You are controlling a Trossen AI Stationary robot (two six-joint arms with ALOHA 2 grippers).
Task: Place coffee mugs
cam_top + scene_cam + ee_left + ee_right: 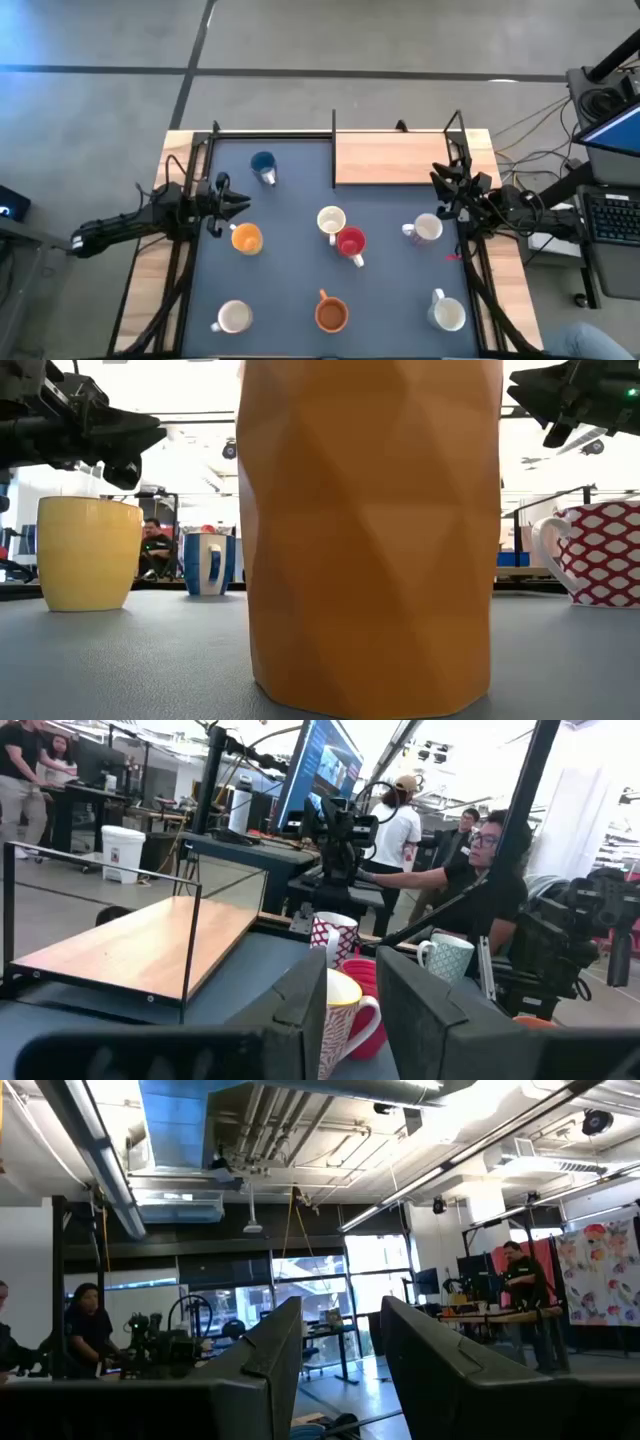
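Eight mugs standing apart on the table [290, 280], none lifted: blue mug [263, 165] at the far left, yellow mug [246, 238] at mid-left, cream mug [331, 221] touching or just beside the red mug [351, 243] at centre, white mug [427, 228] at the right, brown mug [331, 315] at the near edge, left corner mug [234, 317] and right corner mug [449, 314] beside it. Wooden shelf [400, 160] at the far right of the table, bare.

Left claw [232, 204] raised just beside and above the yellow mug, fingers parted by a narrow gap, holding nothing. Right claw [441, 180] raised near the white mug and the shelf's corner, fingers apart, likewise holding nothing.

Step in hand, as judged: both arms held still and raised before a pick, with no mug gripped. Likely first candidates: yellow mug for the left arm, white mug for the right.

Next move, as judged: descend over the chosen mug's rim or handle, one finger inside and one outside the wall, then close and lift straight up. Care needed at centre, where cream and red mugs sit too close for a clean finger entry.
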